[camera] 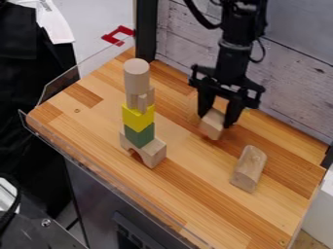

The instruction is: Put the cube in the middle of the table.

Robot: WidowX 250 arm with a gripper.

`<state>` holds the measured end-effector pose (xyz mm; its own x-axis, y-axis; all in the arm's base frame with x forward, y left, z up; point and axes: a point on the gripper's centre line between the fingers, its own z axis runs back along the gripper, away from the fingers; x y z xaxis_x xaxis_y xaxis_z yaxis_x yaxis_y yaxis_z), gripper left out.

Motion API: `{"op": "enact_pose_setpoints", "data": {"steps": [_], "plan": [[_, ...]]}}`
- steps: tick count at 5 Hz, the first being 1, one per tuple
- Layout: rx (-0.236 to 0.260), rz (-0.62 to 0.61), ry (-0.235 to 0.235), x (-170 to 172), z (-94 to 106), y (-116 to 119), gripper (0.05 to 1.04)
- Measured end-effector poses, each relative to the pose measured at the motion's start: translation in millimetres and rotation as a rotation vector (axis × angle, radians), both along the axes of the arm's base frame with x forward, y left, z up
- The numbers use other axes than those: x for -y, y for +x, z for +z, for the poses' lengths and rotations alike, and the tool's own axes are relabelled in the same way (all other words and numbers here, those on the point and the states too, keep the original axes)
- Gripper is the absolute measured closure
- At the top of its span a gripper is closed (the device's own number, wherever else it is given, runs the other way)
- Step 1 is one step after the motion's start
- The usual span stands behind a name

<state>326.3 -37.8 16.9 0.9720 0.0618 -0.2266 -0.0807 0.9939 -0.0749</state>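
The gripper (216,120) held the cube (212,128) snug between its 2 fingers, at the back part of the table (195,182), near the wall (292,87). On 1 side stood a tall tower (137,78). On the other side lay 1 long block (248,168).

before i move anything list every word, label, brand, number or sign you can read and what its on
Nothing readable.
Marks on the dark panel below the table: too small to read.
Red shape beyond the table: can't tell if it's a letter or sign.
Cube at the hand: no lettering I can see.
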Motion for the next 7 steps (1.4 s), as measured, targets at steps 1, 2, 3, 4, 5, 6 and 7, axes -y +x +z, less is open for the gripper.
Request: {"op": "enact_pose_setpoints", "data": {"steps": [1, 2, 3, 4, 5, 6, 7], "plan": [[-0.028, 0.000, -0.018, 3, -4.9, 0, 0.529], [-0.023, 0.004, -0.025, 4, -4.9, 1, 0.480], [-0.030, 0.049, -0.009, 3, -2.7, -4, 0.184], [0.090, 0.073, 0.019, -1, 44.2, 3, 0.077], [0.167, 0.047, 0.040, 3, 86.6, 0, 0.084], [0.218, 0.035, 0.069, -1, 118.9, -8, 0.084], [0.222, 0.033, 0.099, -6, 140.6, -16, 0.084]]}}
